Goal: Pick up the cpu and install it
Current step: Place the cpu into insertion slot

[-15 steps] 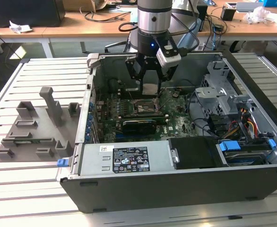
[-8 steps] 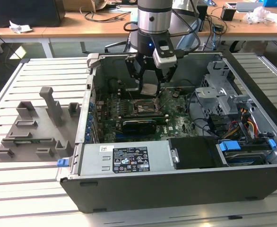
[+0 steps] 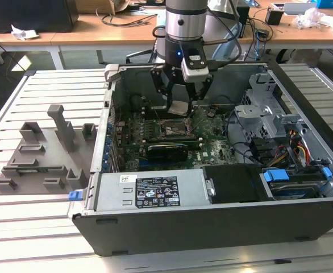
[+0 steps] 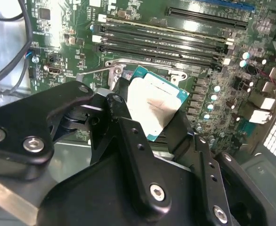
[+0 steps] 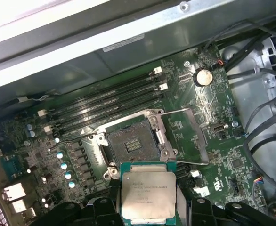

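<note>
jaws: I'm clamping the cpu (image 5: 149,195) by two opposite edges | cpu is hovering above the open socket (image 5: 131,146), not touching it, apparently just off-centre, plate facing up

Grey plastic tray (image 3: 33,165) on slatted table (image 3: 30,227), open computer case (image 3: 212,233) beside it

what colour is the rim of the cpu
Teal-green, framing the silver-grey top of the cpu; clearest in the second wrist view.
</note>
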`<state>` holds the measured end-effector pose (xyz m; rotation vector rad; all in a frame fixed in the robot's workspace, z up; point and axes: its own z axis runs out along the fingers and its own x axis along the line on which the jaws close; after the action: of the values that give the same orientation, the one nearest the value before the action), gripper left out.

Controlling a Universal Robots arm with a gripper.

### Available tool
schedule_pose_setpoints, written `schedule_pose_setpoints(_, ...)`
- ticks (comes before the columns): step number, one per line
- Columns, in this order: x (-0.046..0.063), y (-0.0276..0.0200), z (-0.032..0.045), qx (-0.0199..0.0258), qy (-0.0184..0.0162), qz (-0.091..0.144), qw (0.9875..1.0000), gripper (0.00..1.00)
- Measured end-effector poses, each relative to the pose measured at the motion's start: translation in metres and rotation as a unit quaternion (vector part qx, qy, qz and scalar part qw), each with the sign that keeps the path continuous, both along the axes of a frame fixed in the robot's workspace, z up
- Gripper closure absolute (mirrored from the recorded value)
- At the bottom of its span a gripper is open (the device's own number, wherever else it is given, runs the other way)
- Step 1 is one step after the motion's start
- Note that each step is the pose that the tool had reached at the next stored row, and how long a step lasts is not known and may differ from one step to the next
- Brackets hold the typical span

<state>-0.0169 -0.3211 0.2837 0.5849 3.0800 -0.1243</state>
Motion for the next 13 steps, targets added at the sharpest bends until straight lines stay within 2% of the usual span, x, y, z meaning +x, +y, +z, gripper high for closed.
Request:
schedule_pose_setpoints(1, 0.0, 0.0, 0.0, -0.0003, 0.0, -0.011, 0.9999, 0.45)
schedule_pose_setpoints(6, 0.0, 0.0, 0.0, -0.0011, 0.0, -0.034, 0.9994, 0.45)
schedule_pose_setpoints(13, 0.0, 0.0, 0.0, -0.0015, 0.0, -0.064, 0.9979, 0.45)
